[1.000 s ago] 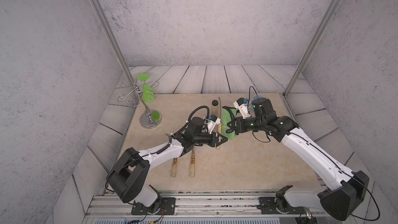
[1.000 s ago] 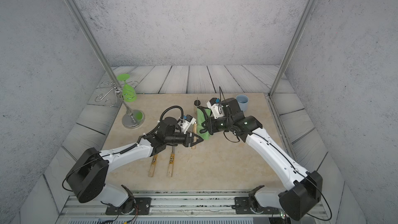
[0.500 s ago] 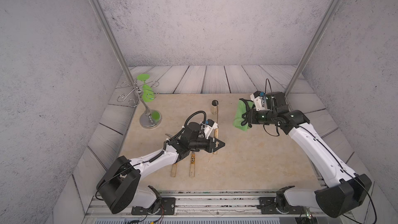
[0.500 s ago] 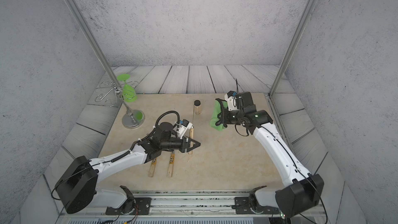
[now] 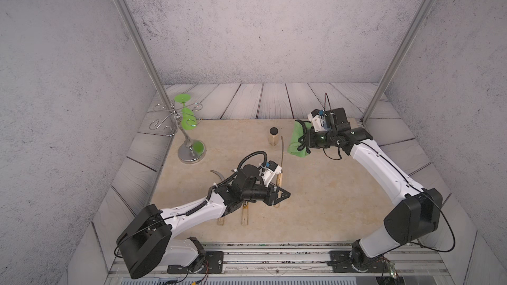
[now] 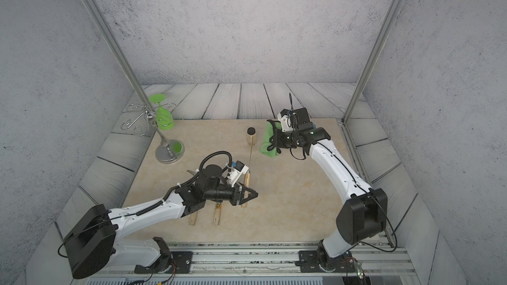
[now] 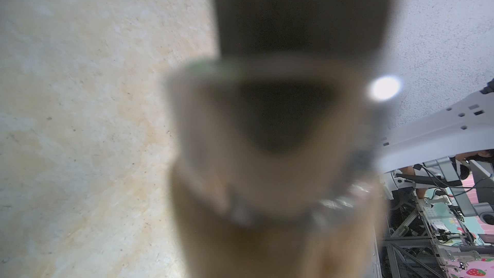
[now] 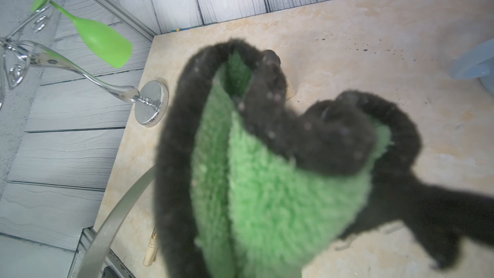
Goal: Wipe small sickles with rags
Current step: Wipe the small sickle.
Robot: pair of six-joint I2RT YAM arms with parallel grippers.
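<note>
My left gripper [image 5: 282, 194] [image 6: 250, 194] is shut on the pale wooden handle of a small sickle [image 5: 279, 180] [image 6: 246, 181]. Its thin grey blade [image 5: 282, 146] points toward the back of the table. In the left wrist view that handle [image 7: 267, 183] is a blur down the middle of the frame and hides the jaws. Two more small sickles [image 5: 244, 215] [image 5: 221, 219] lie under the left arm near the front. My right gripper [image 5: 301, 143] [image 6: 271, 143] is shut on the green rag [image 5: 296, 145] [image 6: 265, 146] [image 8: 267, 196], which hangs clear to the right of the blade [image 8: 115, 217].
A small bottle with a black cap [image 5: 273, 137] [image 6: 251, 135] stands just behind the blade tip. A chrome stand [image 5: 192, 152] [image 8: 149, 102] holding a green goblet [image 5: 188, 119] [image 8: 101, 38] is at the back left. A pale blue cup [image 8: 475, 65] sits by the right wrist.
The right gripper has carried the rag off the blade, back and to the right. The left gripper has drawn the sickle toward the front of the table.
</note>
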